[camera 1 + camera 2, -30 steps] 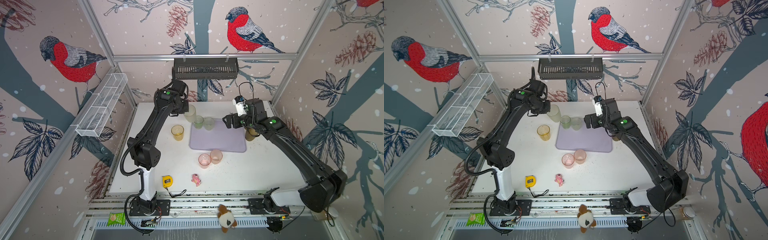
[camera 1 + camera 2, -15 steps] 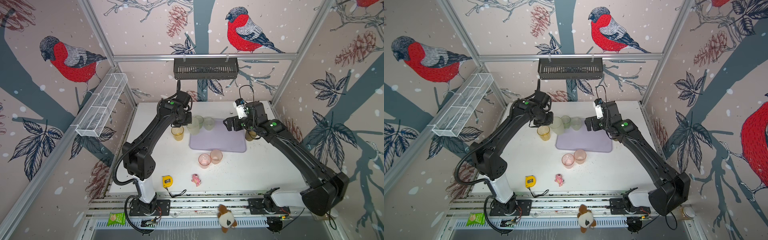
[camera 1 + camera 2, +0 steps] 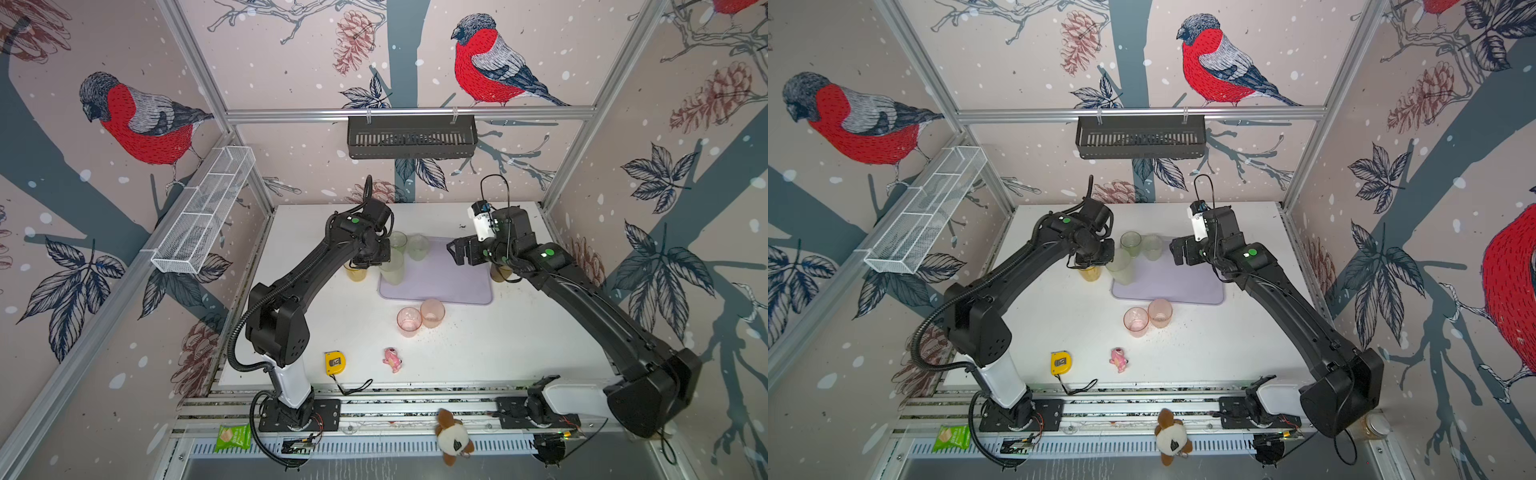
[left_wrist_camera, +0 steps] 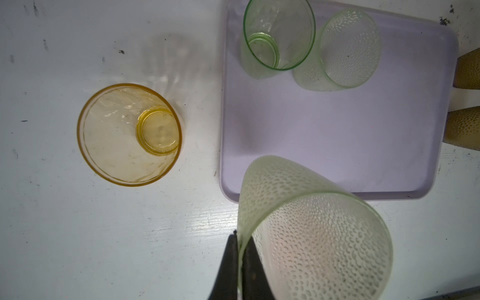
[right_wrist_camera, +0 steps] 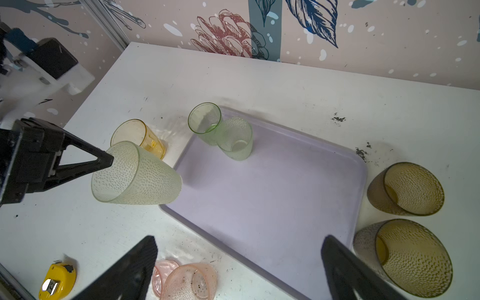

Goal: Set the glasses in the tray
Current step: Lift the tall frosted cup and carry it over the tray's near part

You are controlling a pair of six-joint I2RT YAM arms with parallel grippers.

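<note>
- Pink wallpaper (image 3: 291, 54) with bullfinches, pine cones, leaves.
- Scuffed white tabletop (image 3: 478, 345).
- Black slotted basket (image 3: 411, 137) on back aluminium rail (image 3: 519, 111).
- White wire mesh basket (image 3: 203, 216) along left wall.

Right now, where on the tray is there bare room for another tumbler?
Bare: most of the tray, from the green tumbler and dimpled tumbler in its far left corner across to the brown tumblers. Crowded: that corner.

We count two frosted glasses (image 5: 135, 176), one green glass (image 5: 205, 122), one amber glass (image 5: 137, 137), two pink glasses (image 5: 189, 283), two brown glasses (image 5: 413, 192); one tray (image 5: 272, 202), one tape measure (image 5: 55, 281), two baskets (image 3: 411, 137).
</note>
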